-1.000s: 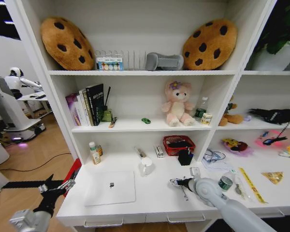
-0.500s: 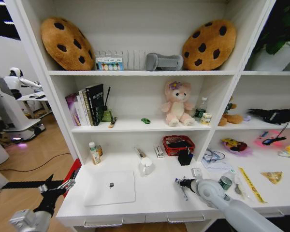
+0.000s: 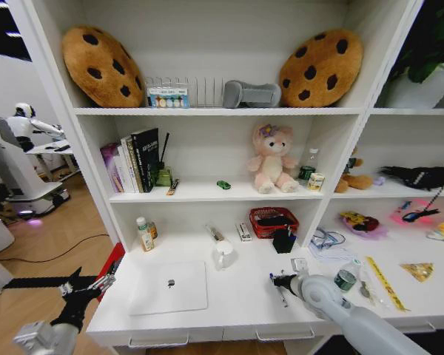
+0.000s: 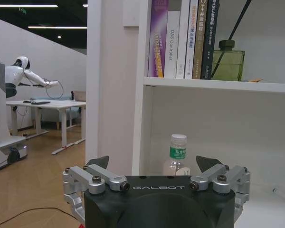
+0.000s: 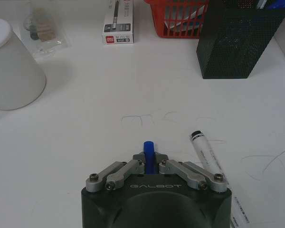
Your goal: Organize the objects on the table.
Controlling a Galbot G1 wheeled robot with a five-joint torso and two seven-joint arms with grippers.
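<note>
Two pens sit on my table (image 3: 244,299): my right gripper (image 5: 152,163) is clamped on the blue-capped pen (image 5: 148,151), with the black-capped pen (image 5: 206,152) lying just beside it. "GALBOT" reads on both grippers. My left gripper (image 4: 154,164) hangs spread apart off the table's left end, facing a green-labelled bottle (image 4: 175,155).

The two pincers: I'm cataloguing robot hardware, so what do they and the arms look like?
Both share one build. The left pincer and right pincer have black housings lettered GALBOT in grey, silver bolted metal linkages and dark fingertips. In the head view, the right arm is smooth light grey.
</note>
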